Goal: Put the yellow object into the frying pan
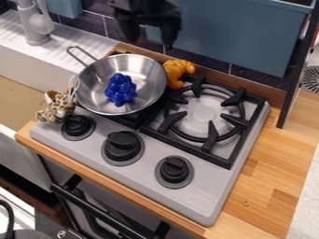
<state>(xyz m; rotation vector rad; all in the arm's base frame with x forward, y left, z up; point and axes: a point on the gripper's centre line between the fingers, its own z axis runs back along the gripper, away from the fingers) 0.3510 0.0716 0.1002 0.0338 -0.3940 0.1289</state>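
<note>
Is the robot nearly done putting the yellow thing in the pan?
Not yet. The frying pan sits on the stove, with a bumpy blue thing inside. The yellow-orange object is outside, right beside the pan. The pincer hangs open, holding nothing. Left to do: grab the yellow-orange object, lift it over the rim and let go inside the pan.

Behind the pincer [149, 39] there is a wall with dark tiles [92, 23]; at its right in view, a blue-grey panel [240, 37]; below, a wooden counter [280, 161].
</note>
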